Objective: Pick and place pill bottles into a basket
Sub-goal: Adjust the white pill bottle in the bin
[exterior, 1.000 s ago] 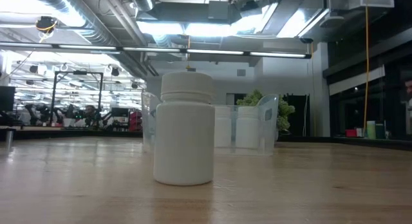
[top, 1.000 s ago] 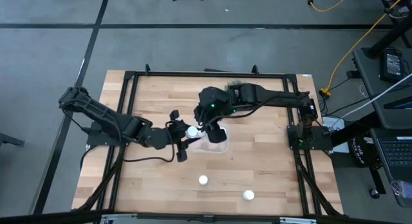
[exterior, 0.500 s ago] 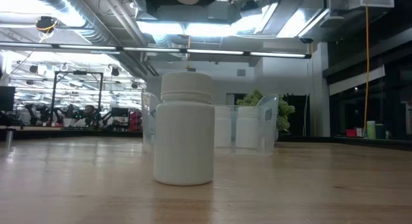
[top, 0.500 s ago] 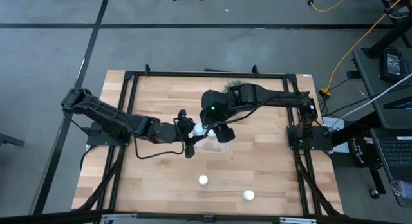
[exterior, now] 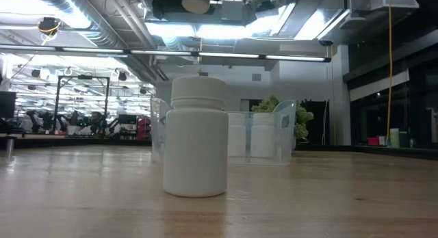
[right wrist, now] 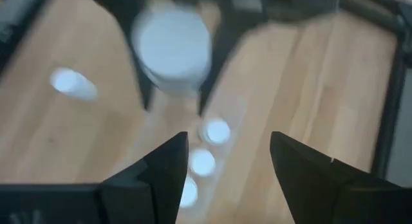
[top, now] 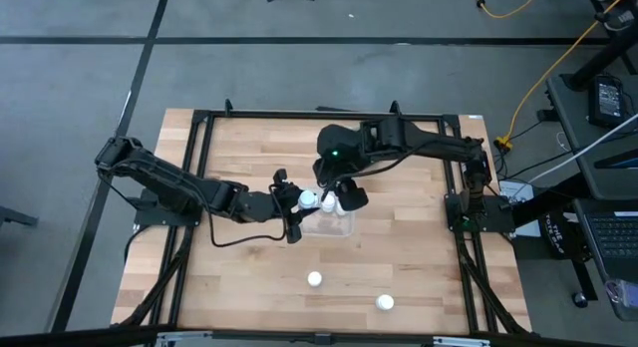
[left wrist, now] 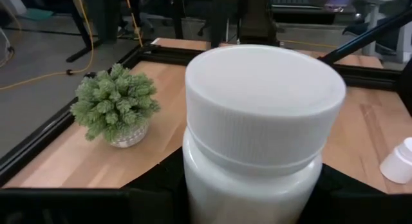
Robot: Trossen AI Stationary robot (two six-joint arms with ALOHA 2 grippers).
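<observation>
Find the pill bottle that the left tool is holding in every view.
High view: held bottle at centre, in the left tool, at the basket's left edge.
Low view: at the top edge, left of centre.
Left wrist view: fills the centre.
Right wrist view: upper left of centre, blurred.
Shared landmark: the basket, in the high, low and right wrist views.

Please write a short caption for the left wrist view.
Left gripper holds a white pill bottle; green plant behind.
</observation>
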